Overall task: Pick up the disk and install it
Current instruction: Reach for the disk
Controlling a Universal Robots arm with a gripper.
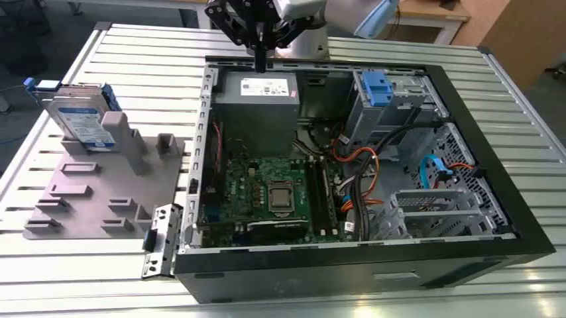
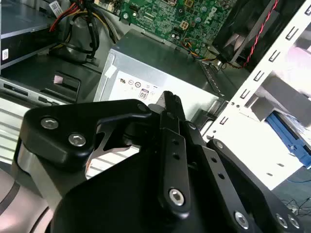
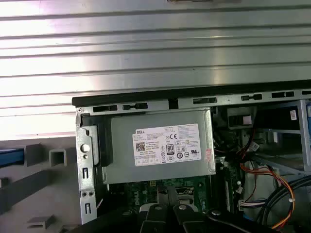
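The disk [image 1: 86,121] stands on edge in a grey fixture [image 1: 97,192] on the table, at the exterior view's left of the open computer case [image 1: 354,265]. It is silver with a white and blue label and blue side rails. One blue rail of the disk [image 2: 291,141] shows past the case wall in the second wrist view. My gripper [image 1: 261,65] hangs above the back edge of the case, over the grey power supply [image 1: 261,93], well apart from the disk. Its fingers [image 2: 167,104] point down, shut with nothing between them.
Inside the case lie the green motherboard [image 1: 265,189], loose orange and black cables [image 1: 362,165], and a metal drive cage [image 1: 402,99] with a blue clip [image 1: 376,89] at the back right. The slatted metal table [image 1: 495,99] surrounds the case.
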